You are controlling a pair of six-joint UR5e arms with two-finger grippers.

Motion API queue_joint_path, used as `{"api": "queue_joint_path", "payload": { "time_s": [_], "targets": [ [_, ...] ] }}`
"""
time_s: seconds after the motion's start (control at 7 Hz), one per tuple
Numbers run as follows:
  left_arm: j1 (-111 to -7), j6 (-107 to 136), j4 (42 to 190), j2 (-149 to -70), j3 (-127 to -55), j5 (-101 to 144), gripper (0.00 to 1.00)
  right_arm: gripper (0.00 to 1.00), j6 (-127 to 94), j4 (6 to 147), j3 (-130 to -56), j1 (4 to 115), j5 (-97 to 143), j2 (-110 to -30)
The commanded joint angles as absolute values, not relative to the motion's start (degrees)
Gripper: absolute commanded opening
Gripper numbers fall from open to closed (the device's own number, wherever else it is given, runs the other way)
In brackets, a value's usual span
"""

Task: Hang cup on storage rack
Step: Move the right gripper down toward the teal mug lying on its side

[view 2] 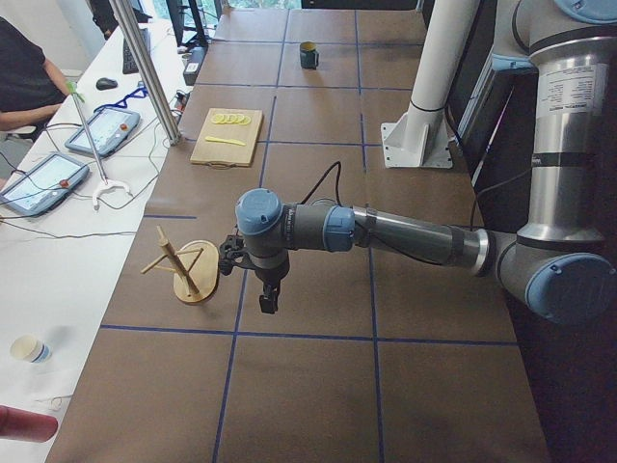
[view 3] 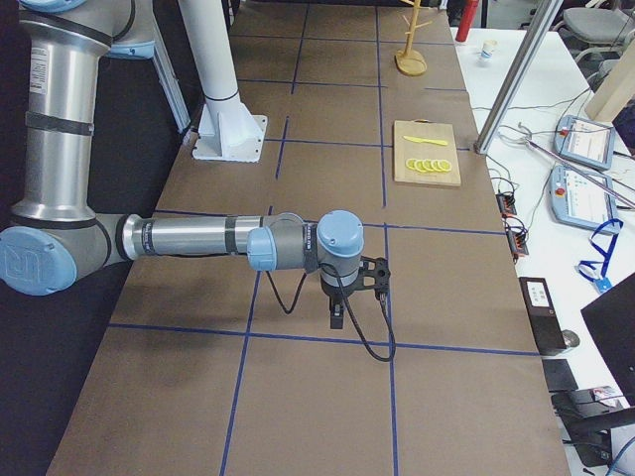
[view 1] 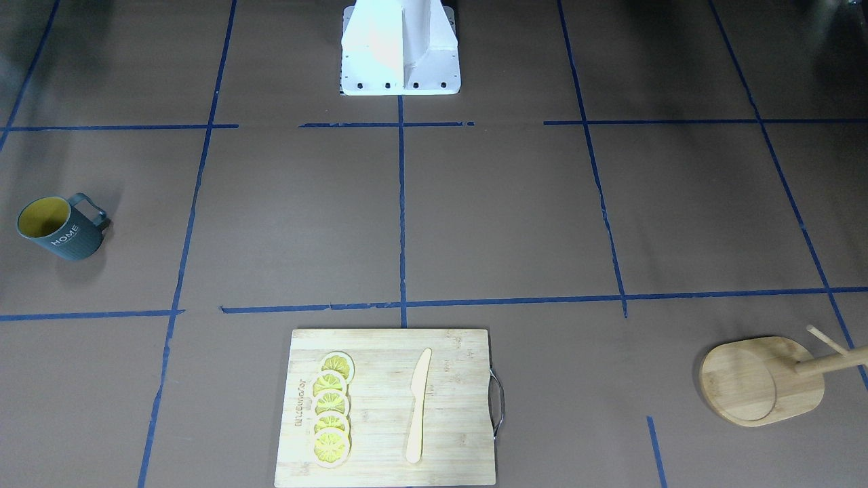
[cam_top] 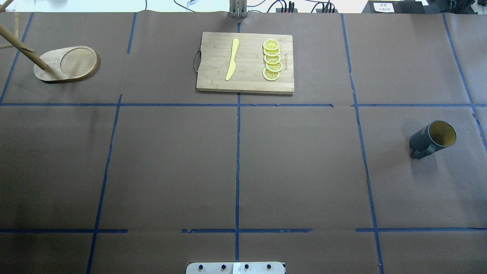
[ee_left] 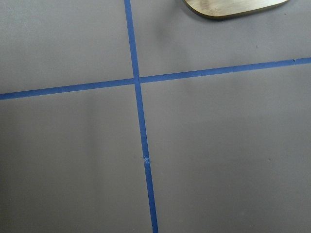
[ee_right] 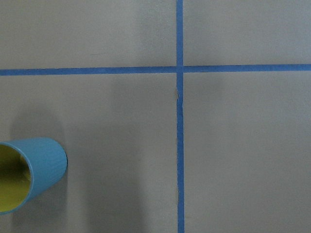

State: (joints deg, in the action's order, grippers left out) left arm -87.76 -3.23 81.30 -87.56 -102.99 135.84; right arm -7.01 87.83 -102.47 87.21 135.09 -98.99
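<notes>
The cup (view 1: 64, 230) is dark teal-grey with a yellow inside and white "HOME" lettering. It stands upright on the table at the robot's right (cam_top: 433, 139), far off in the exterior left view (view 2: 308, 55). Its rim shows at the lower left of the right wrist view (ee_right: 29, 177). The storage rack (cam_top: 68, 64), a bamboo base with post and pegs, stands at the far left (view 1: 759, 379) (view 2: 193, 275) (view 3: 412, 45); its base edge shows in the left wrist view (ee_left: 233, 7). My left gripper (view 2: 267, 301) hangs near the rack, my right gripper (view 3: 337, 317) above the table. I cannot tell whether either is open or shut.
A bamboo cutting board (cam_top: 245, 62) with lemon slices (cam_top: 272, 60) and a wooden knife (cam_top: 232, 59) lies at the table's far middle. The robot's white base (view 1: 400, 47) stands at the near edge. A side table with tablets (view 2: 48, 178) runs beyond the far edge.
</notes>
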Motion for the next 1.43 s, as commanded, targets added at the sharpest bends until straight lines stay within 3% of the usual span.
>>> {"api": "queue_joint_path", "payload": {
  "time_s": [0.0,0.43,1.0,1.14,1.29],
  "targets": [
    [-87.6,-2.5,81.3,-87.5,-102.4,135.8,1.00,1.00,-7.1,87.7,-102.3,87.2,137.6,-99.1],
    [-87.6,-2.5,81.4,-87.4,-102.6,136.1,1.00,1.00,-17.5,79.0,-103.6,73.9,137.2,-98.4],
    [-87.5,-2.5,81.4,-87.5,-103.4,136.2,1.00,0.95,-34.4,61.0,-93.0,67.6,135.8,-96.1],
    [-87.5,-2.5,81.4,-87.5,-103.4,136.2,1.00,0.91,-36.0,60.9,-93.1,67.2,136.0,-95.5],
    [-87.5,-2.5,81.4,-87.6,-103.5,136.3,1.00,0.80,-36.6,60.8,-93.0,66.6,136.1,-95.5]
  ]
}}
